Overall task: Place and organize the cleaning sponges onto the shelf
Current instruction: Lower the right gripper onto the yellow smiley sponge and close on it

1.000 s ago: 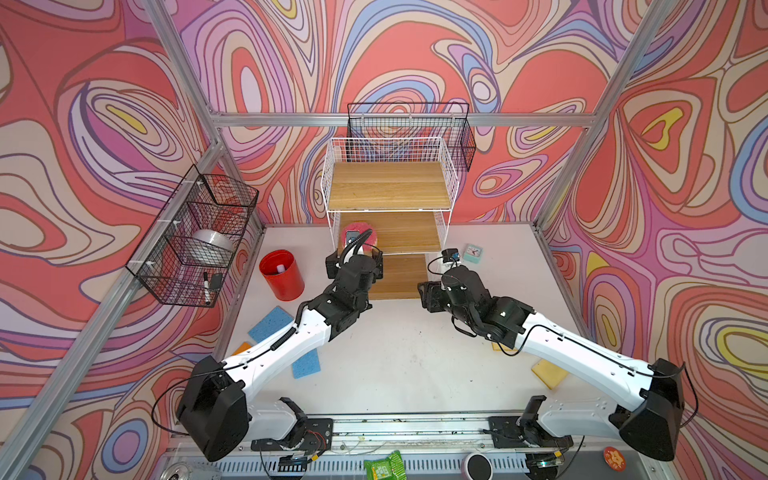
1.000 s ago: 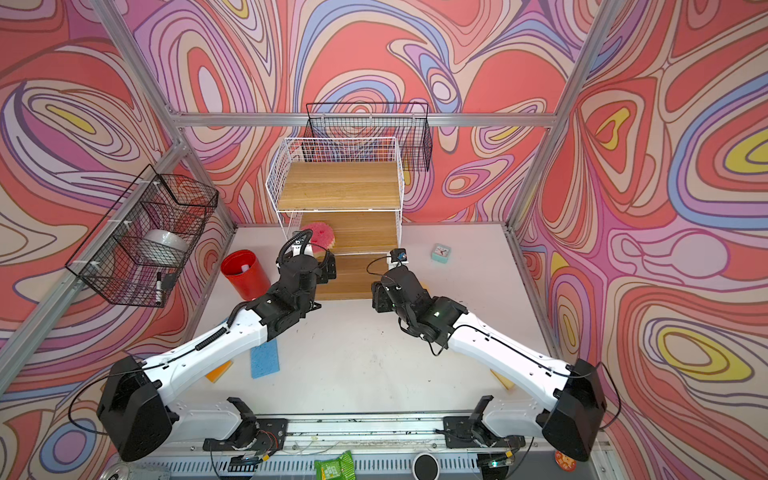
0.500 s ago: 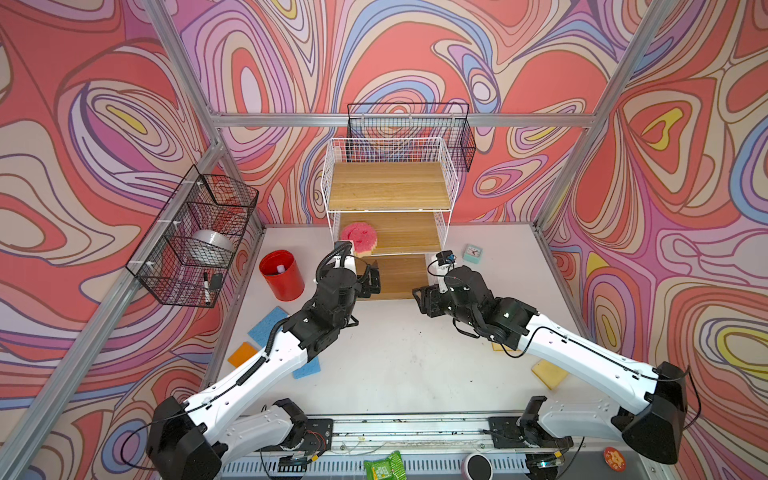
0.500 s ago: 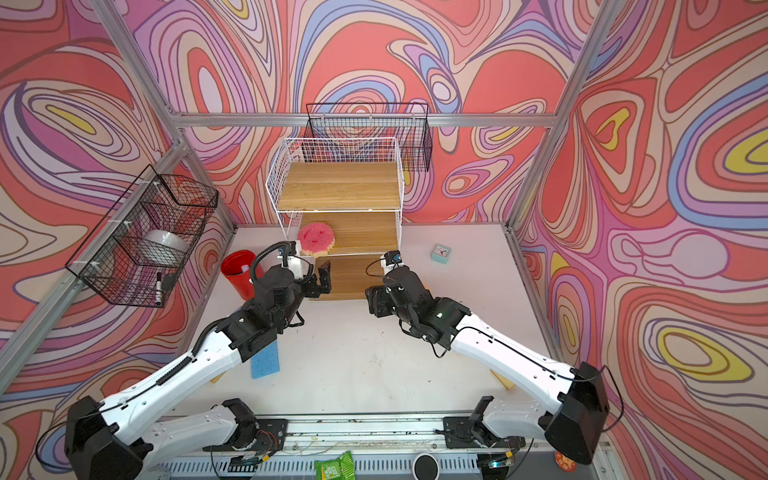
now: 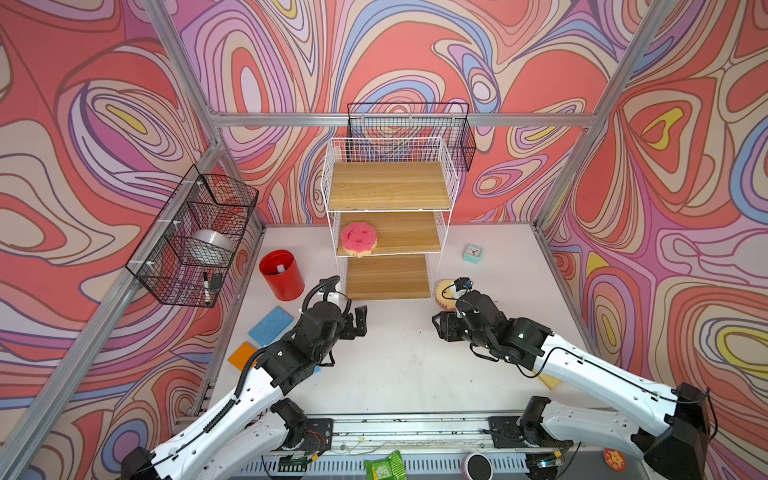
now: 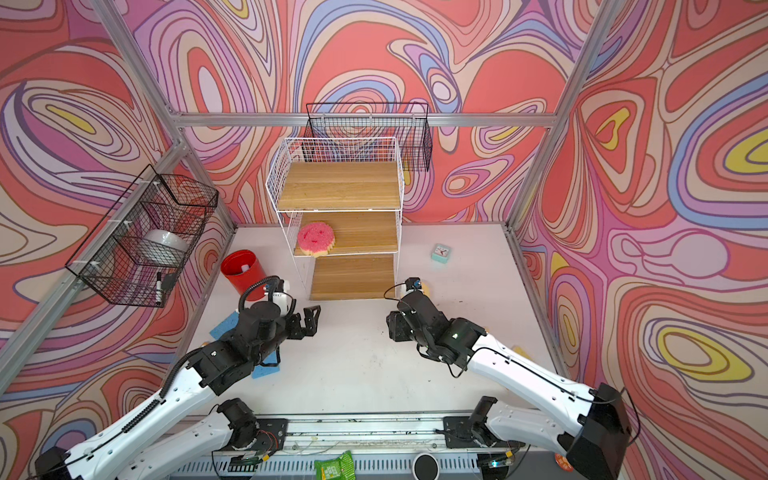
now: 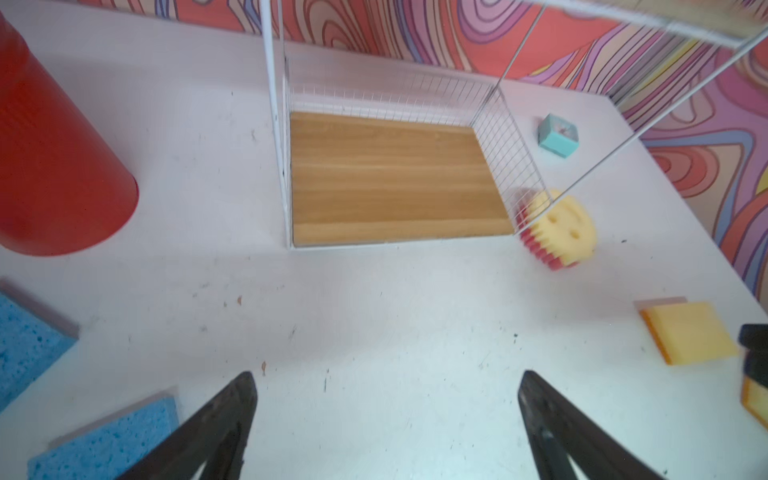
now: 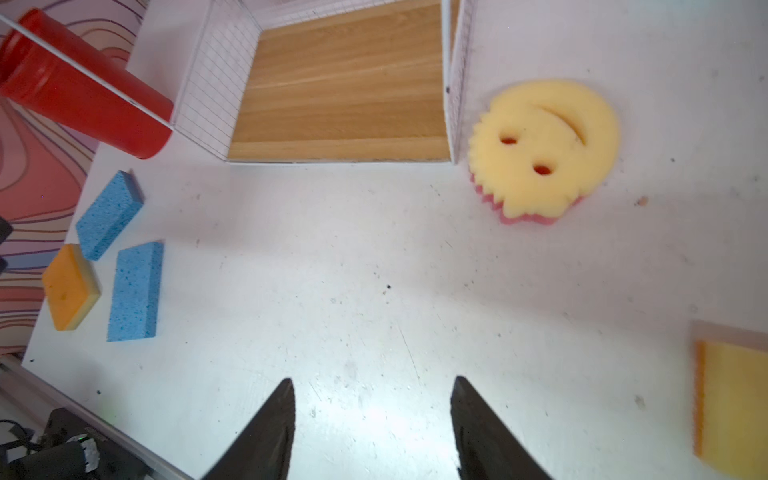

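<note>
Sponges [image 8: 135, 291] lie mostly on the tabletop [image 5: 395, 361]; one pink smiley sponge [image 5: 359, 239] sits on the shelf [image 5: 388, 185] at its middle board's front left corner. Both empty, the left gripper [image 7: 385, 376] gapes wide and the right gripper [image 8: 372, 380] half apart, near the yellow smiley sponge [image 8: 544, 149] it likely takes next.

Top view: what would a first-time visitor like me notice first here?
The swirly pink walls, then a pink sponge alone on the middle board of the shelf. A yellow smiley sponge lies on the table beside that shelf's front right corner.
</note>
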{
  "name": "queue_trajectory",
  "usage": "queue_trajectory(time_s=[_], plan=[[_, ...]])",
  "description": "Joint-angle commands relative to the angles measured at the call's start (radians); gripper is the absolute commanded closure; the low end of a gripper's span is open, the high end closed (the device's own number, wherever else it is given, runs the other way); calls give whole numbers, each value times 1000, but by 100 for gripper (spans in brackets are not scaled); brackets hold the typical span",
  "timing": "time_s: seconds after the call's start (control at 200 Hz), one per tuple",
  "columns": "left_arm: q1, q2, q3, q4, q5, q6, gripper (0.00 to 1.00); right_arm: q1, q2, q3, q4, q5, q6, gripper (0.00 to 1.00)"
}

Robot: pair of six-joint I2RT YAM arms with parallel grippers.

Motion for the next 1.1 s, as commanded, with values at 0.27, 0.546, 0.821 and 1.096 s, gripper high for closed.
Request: queue_trajectory(time_s=[0.27, 0.546, 0.821, 1.096], plan=[[-2, 116, -135, 128, 82, -96, 0, -423, 29, -91, 6, -235, -10, 39], [-2, 196, -134, 221, 74, -59, 0, -496, 296, 37, 68, -175, -101, 42], [-1, 220, -176, 329, 127, -68, 5, -567, 508, 178, 119, -189, -124, 43], [-2, 190, -177, 322, 126, -30, 7, -570, 660, 335, 80, -153, -158, 56]])
